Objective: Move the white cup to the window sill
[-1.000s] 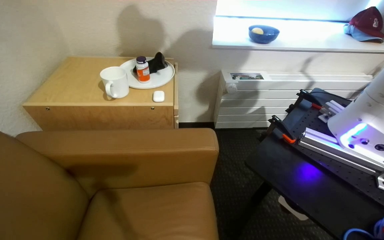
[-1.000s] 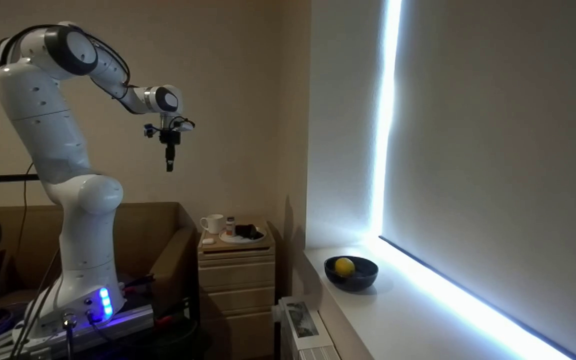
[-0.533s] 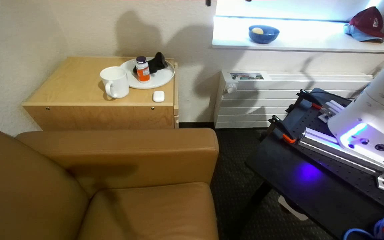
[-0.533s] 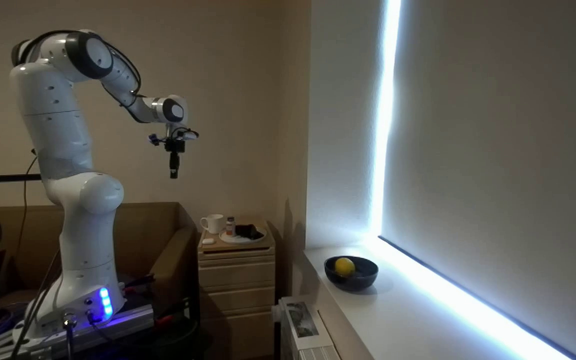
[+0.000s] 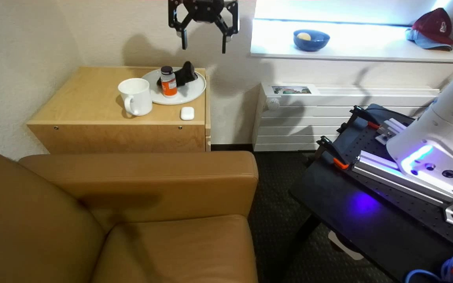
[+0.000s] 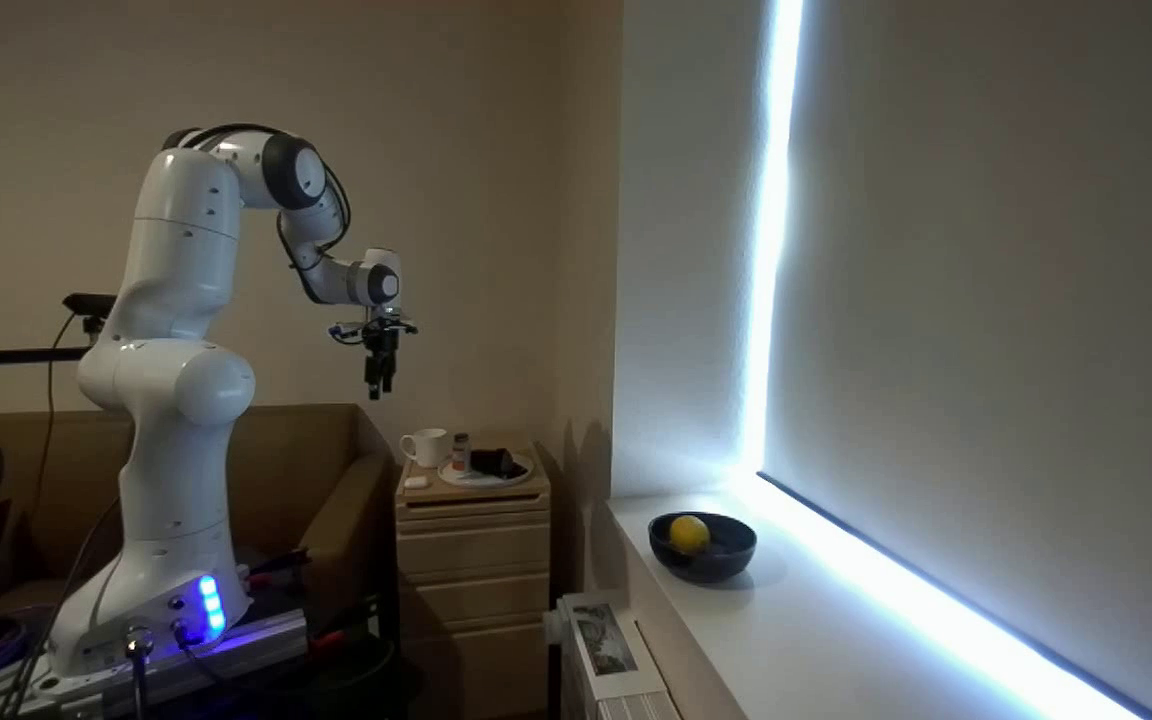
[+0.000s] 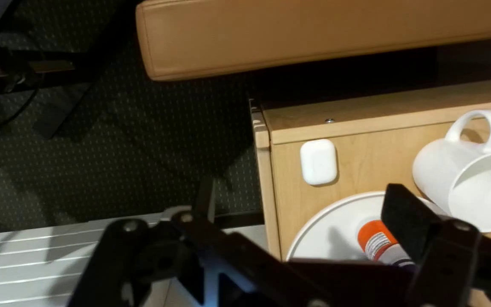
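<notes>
The white cup (image 5: 137, 98) stands upright on the wooden cabinet top, beside the plate. It also shows in an exterior view (image 6: 429, 447) and at the right of the wrist view (image 7: 439, 177), its handle pointing to the top of that picture. My gripper (image 5: 204, 47) is open and empty, in the air above the cabinet's plate side and apart from the cup. Its fingers also show in an exterior view (image 6: 380, 392) and, spread wide, in the wrist view (image 7: 301, 200). The window sill (image 5: 362, 45) is the bright white ledge, also in an exterior view (image 6: 766, 640); the wrist view does not show it.
A round white plate (image 5: 191, 93) with an orange-white bottle (image 5: 169, 84) and a black object (image 5: 186, 74) sits beside the cup. A small white block (image 5: 187, 113) lies near. A bowl (image 5: 316, 42) and caps (image 5: 433, 29) are on the sill. The radiator (image 5: 289, 118) is below.
The arm has lowered and reached forward toward the cabinet. The open gripper has come into view from the top edge in an exterior view. The cup has not moved.
</notes>
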Controlling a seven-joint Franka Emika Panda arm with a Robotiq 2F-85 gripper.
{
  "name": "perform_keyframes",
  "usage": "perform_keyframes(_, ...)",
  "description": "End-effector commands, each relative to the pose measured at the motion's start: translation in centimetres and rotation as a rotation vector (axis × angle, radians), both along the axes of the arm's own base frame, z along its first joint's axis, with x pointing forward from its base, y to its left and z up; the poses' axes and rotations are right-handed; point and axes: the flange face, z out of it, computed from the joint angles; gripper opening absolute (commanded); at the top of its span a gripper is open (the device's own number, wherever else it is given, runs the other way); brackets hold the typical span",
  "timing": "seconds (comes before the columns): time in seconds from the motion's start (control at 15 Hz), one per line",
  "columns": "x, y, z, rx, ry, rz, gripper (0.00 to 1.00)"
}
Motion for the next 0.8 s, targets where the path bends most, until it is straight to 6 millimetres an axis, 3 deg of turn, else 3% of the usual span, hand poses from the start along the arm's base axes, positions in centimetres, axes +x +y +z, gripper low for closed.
perform_keyframes(0.0, 0.3, 0.4, 0.2, 0.006, 0.000, 0.001, 1.00)
perform_keyframes(0.13, 0.8, 1.0, -0.5, -0.014, 0.010, 0.005, 1.00)
perform_keyframes(0.47, 5.0, 5.4, -4.3, 0.073, -0.152, -0.117, 1.00)
perform_keyframes(0.67, 7.7, 7.0, -6.8, 0.072, -0.229, -0.176, 1.00)
perform_keyframes(0.73, 8.0, 7.4, -6.8, 0.084, -0.210, -0.198, 1.00)
